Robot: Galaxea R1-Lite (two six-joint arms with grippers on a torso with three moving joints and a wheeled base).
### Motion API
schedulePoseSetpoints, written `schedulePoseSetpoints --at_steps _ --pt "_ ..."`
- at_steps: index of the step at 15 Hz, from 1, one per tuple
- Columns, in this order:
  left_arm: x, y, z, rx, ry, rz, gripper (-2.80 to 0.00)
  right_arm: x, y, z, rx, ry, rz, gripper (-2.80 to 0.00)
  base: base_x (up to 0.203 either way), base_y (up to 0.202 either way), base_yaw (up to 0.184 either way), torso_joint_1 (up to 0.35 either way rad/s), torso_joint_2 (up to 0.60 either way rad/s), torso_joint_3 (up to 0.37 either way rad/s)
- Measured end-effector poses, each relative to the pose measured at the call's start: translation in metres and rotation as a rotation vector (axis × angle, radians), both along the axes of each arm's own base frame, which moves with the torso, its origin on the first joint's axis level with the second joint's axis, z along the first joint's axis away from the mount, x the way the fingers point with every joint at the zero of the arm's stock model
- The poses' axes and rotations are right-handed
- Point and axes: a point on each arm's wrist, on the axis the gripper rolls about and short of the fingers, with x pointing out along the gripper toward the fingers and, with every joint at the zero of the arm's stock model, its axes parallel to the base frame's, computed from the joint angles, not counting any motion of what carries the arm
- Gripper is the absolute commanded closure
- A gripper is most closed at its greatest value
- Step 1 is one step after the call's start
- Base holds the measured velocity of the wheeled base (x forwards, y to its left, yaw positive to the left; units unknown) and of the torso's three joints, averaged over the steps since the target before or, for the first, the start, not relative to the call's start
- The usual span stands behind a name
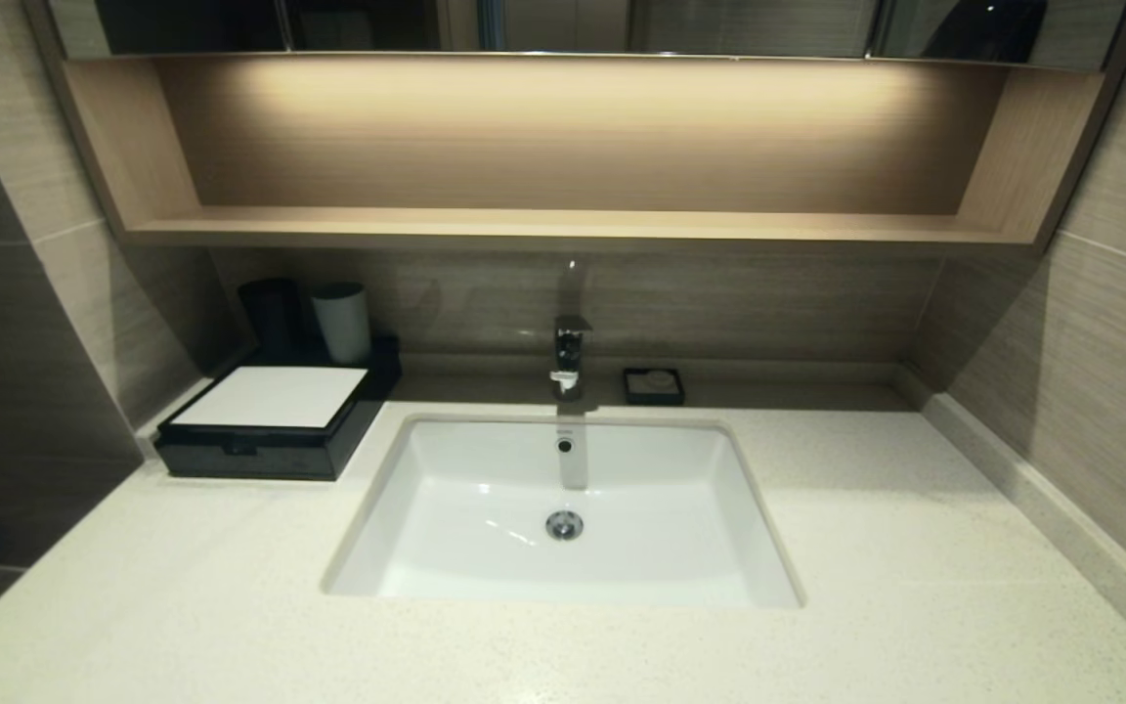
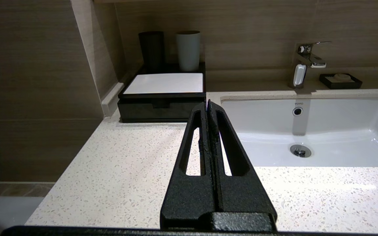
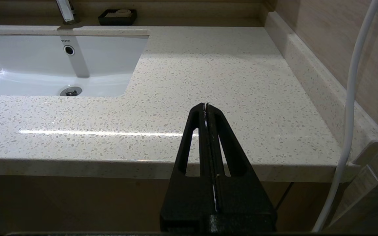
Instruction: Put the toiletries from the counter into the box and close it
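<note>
The black box (image 1: 270,422) (image 2: 162,95) with a white top panel sits shut at the back left of the cream speckled counter (image 1: 915,548) (image 2: 116,170) (image 3: 215,75). A piece of soap is in view on the counter. My left gripper (image 2: 207,104) is shut with nothing in it, held back over the counter's front left, pointing toward the box's right end. My right gripper (image 3: 206,105) is also shut and empty, hanging at the counter's front edge on the right side. Neither arm appears in the head view.
A white sink basin (image 1: 563,508) (image 2: 307,131) (image 3: 54,65) with a chrome tap (image 1: 568,357) sits mid-counter. A black cup (image 1: 270,315) and a grey cup (image 1: 343,321) stand behind the box. A small black soap dish (image 1: 653,385) lies right of the tap. A white cable (image 3: 349,108) hangs by the right wall.
</note>
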Motion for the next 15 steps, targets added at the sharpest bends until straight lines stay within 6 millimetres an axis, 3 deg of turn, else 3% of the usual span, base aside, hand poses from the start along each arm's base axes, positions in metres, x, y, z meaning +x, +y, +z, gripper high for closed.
schedulePoseSetpoints --at_steps 8,15 --pt "-0.011 0.0 -0.031 0.026 0.034 -0.019 0.0 0.0 0.0 0.0 0.0 0.0 0.0 0.0 0.0 0.0 0.0 0.0 0.0 0.0" --pt "-0.019 0.0 -0.046 0.083 -0.003 -0.009 0.0 0.0 0.0 0.0 0.0 0.0 0.0 0.0 0.0 0.0 0.0 0.0 0.0 0.0"
